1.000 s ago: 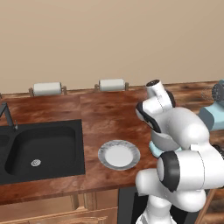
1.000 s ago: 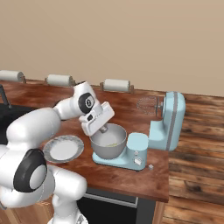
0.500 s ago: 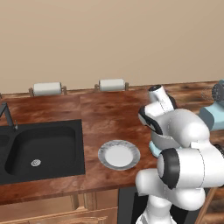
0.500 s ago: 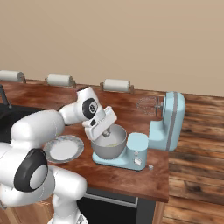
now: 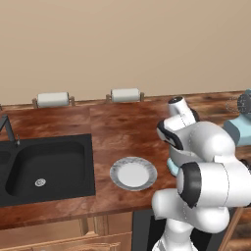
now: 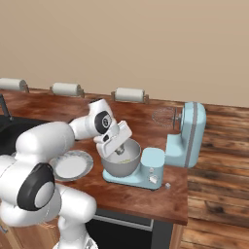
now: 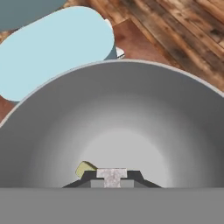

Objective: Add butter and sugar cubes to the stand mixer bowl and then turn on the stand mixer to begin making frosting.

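The light blue stand mixer point(image 6: 187, 138) stands on the wooden counter with its head tilted up, and its edge shows in the left base view point(image 5: 240, 127). The grey metal stand mixer bowl point(image 6: 127, 167) sits on its base. My gripper point(image 6: 118, 151) reaches down inside the bowl's rim. In the hand view the bowl's inner wall point(image 7: 131, 113) curves all around my gripper point(image 7: 111, 176), which is shut on a small whitish sugar cube. The pale yellow butter point(image 7: 85, 168) lies on the bowl's bottom just left of the fingertips.
A grey-rimmed white plate point(image 6: 72, 164) point(image 5: 133, 174) lies left of the bowl. The black sink point(image 5: 44, 166) is farther left. Paper towel rolls point(image 6: 129, 94) line the back wall. A tiny white speck point(image 6: 167, 185) lies on the counter by the mixer base.
My gripper has moved down and a little right, from above the bowl's rim into the bowl. Its jaws stay shut.
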